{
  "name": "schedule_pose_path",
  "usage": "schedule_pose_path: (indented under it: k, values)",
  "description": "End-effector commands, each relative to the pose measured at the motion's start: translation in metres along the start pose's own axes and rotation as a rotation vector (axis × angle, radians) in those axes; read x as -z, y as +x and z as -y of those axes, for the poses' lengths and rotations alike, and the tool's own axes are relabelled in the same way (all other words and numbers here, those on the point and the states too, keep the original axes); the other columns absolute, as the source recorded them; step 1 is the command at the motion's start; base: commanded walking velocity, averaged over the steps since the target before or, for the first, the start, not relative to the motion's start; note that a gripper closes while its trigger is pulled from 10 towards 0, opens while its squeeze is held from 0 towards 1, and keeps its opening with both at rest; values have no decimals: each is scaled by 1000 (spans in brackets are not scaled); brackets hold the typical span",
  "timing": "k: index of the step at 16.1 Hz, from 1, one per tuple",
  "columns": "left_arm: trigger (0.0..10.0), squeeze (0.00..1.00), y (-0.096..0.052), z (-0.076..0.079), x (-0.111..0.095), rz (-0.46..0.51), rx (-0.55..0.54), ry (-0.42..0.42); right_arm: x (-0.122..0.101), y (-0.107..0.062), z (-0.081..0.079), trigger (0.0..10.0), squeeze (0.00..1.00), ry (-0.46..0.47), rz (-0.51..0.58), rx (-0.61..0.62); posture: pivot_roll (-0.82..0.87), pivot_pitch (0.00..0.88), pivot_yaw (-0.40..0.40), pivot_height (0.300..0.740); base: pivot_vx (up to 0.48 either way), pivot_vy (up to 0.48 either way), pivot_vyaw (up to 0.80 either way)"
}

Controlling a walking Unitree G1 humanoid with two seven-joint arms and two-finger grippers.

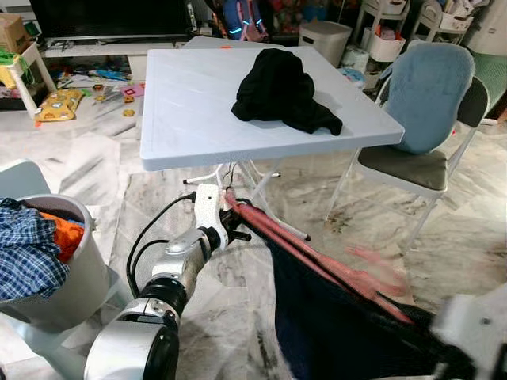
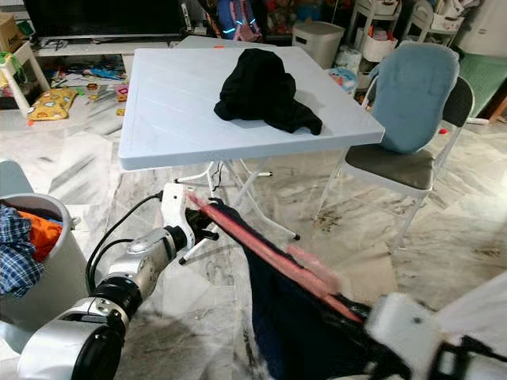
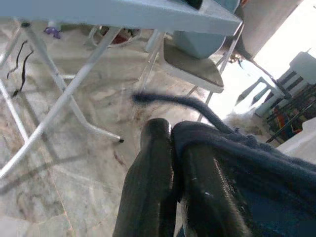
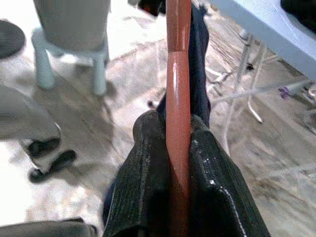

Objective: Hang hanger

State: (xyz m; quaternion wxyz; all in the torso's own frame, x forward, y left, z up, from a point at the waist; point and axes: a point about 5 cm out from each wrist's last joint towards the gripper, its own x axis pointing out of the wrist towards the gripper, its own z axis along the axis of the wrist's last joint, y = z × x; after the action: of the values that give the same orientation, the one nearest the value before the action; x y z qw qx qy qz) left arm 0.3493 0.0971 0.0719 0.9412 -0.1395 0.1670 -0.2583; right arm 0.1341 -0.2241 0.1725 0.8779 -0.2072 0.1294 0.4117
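Head view: the red hanger (image 1: pixel 317 257) with a dark garment (image 1: pixel 333 324) spans both arms below the surface's (image 1: pixel 190 150) near edge. Left wrist: left hand (image 3: pixel 170 143) clenched on cloth. Right wrist: right hand (image 4: pixel 177 128) grasping the hanger. Garment-fitting step, I'd say; next the hanger's free end must go into the garment.

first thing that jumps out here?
The red hanger stretched between both grippers in front of the robot, a dark blue garment hanging from it. The right gripper clamps the bar; the left gripper pinches the cloth. Behind, a black garment lies heaped on the white table.
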Motion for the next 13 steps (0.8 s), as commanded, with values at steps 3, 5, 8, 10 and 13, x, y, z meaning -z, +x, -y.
schedule_pose_path:
  k: [3,5,8,10,13]
  values:
    - [0,0,-11,-24,-12,14,-90,-10,-13,-18,22,10000,0,-16,28,72,-40,0,-56,740,0,0,0]
    - [196,0,-8,-14,-6,-14,-5,40,-17,-13,31,10000,0,-30,57,132,-39,0,-57,740,0,0,0]
    - [10000,1000,-5,7,4,-12,138,143,-12,5,32,10000,0,-37,60,147,-31,0,-59,740,0,0,0]
    - [10000,1000,-8,10,8,-19,179,198,-7,10,34,10000,0,-59,24,134,-26,0,-63,740,0,0,0]
    - [10000,1000,-10,6,7,-5,155,195,-5,11,39,10000,0,-75,1,132,-22,0,-69,740,0,0,0]
